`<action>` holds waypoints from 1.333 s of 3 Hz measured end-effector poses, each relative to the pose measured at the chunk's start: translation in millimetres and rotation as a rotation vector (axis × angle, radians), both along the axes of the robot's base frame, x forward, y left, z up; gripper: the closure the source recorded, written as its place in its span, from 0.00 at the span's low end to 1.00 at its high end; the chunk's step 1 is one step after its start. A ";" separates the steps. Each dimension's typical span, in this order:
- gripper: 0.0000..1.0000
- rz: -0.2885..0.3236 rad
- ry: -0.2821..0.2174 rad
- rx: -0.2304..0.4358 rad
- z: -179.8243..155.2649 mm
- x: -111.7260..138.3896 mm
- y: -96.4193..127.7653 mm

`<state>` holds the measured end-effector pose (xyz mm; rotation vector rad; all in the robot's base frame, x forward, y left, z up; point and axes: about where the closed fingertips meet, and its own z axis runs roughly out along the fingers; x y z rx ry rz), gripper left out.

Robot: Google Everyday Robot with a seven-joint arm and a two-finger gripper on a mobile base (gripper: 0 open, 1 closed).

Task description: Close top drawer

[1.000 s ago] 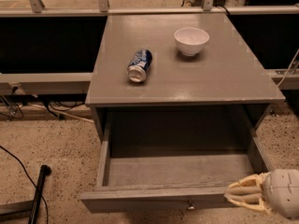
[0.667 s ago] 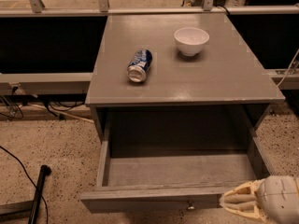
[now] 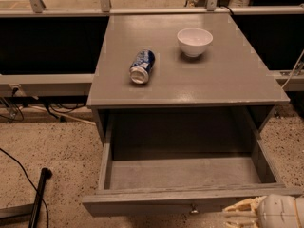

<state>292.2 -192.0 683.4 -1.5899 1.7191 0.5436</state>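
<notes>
The top drawer (image 3: 190, 198) of the grey cabinet stands pulled far out toward me, and its inside is empty. Its small round metal knob (image 3: 193, 209) shows at the centre of the front, near the bottom edge of the view. My gripper (image 3: 242, 213) is at the bottom right, just in front of the drawer's front panel and to the right of the knob. Its pale fingers point left along the front. The lower drawers are out of view.
A blue soda can (image 3: 142, 66) lies on its side on the cabinet top (image 3: 223, 80), and a white bowl (image 3: 194, 41) stands behind it to the right. A black pole (image 3: 38, 196) and cables lie on the speckled floor at the left.
My gripper has moved left and lower along the drawer's front, toward the knob. The drawer, can and bowl have not moved.
</notes>
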 end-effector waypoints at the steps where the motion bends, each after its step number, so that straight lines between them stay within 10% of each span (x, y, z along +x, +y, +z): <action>1: 1.00 -0.024 -0.025 -0.024 -17.6 1.1 -5.0; 4: 1.00 -0.105 -0.036 -0.041 -62.0 25.7 -23.1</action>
